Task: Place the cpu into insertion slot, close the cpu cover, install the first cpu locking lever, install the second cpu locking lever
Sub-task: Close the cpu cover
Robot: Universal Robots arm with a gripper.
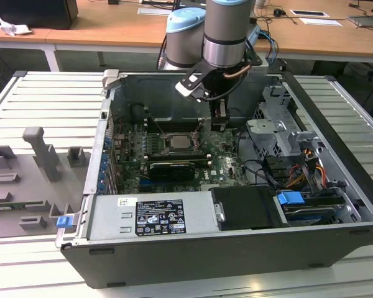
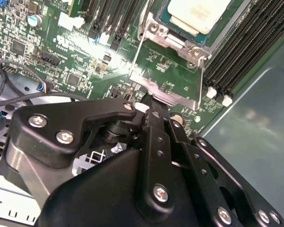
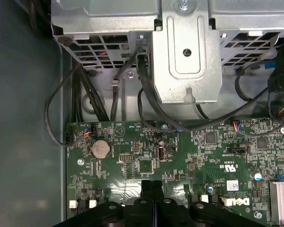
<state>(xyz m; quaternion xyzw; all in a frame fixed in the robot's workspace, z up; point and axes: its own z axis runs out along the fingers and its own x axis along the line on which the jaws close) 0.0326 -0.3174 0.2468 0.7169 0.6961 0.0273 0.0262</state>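
Observation:
The cpu (image 1: 177, 141) (image 2: 196, 14), a pale square chip, lies in the insertion slot (image 2: 154, 29) on the green board inside the open computer case. The cpu cover (image 2: 166, 96), a thin silvery frame, stands swung open off the slot, and the board shows through its cut-out. My gripper (image 1: 219, 124) (image 2: 154, 106) (image 3: 151, 185) is shut, its black fingers pressed together. In the second wrist view its tips sit right at the cover's free edge, beside the slot. The tips do not pinch that edge; whether they touch it is hidden.
Black memory slots (image 2: 236, 52) flank the slot. A long black expansion card (image 1: 171, 167) lies nearer the case front. A metal drive cage (image 1: 276, 124) (image 3: 187, 52) and loose cables (image 1: 267, 171) crowd the exterior view's right. Grey fixtures (image 1: 40, 152) stand outside the case.

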